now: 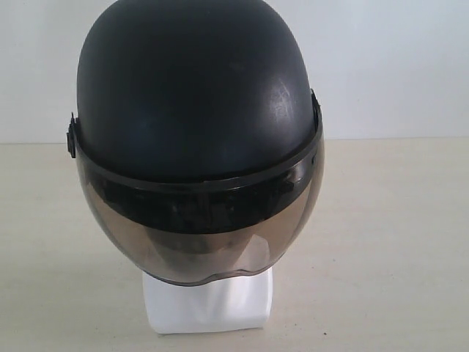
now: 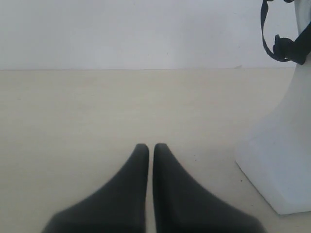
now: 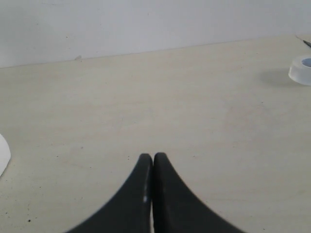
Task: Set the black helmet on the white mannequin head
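looking at the black helmet (image 1: 194, 88) sitting down over the white mannequin head (image 1: 209, 304), shell covering the crown and the smoky visor (image 1: 198, 235) hanging in front of the face, leaving only the neck and squarish base showing on the table (image 1: 381, 242). judging the task as good as done: bearing on the head alone, seated level enough, needing no support from either arm. noting the chin strap (image 2: 279, 46) dangling loose beside the neck in the left wrist view, probably unfastened because only placing is being asked. hovering the left gripper (image 2: 151, 148) low over bare table just beside the base, jaws drawn together with a mere slit between, clamped on nothing. hovering the right gripper (image 3: 153, 158) likewise over open table, jaws pressed together and empty, with a small clear ring (image 3: 302, 68) lying well apart. reading both poses as parked clear, so as not to be nudging the helmet.
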You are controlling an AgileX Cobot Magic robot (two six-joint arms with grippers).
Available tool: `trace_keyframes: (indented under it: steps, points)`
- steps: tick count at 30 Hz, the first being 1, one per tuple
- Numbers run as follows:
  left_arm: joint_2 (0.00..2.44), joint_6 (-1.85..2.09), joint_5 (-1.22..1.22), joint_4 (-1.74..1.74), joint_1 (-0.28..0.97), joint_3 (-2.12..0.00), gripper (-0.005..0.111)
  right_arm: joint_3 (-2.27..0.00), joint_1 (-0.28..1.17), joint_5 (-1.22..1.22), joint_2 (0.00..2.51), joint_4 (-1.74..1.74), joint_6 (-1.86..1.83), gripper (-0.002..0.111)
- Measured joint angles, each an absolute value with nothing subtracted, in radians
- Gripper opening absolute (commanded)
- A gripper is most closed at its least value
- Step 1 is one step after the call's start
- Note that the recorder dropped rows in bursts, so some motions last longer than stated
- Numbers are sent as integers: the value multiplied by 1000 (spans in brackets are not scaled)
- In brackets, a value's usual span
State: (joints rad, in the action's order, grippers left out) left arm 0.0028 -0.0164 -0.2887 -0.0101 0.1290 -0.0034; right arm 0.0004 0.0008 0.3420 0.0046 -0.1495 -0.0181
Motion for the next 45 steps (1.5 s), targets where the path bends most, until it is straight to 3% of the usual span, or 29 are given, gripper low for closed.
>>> trace_keyframes:
  steps: [22, 32, 45]
  points:
    - [3, -13, -289, -19, 129, -3, 4, 0, 1, 340, 5, -150, -18, 0]
    - [3, -13, -291, -19, 40, -3, 4, 0, 1, 340, 5, -154, -18, 0]
    - [3, -13, -291, -19, 35, -3, 4, 0, 1, 340, 5, -156, -18, 0]
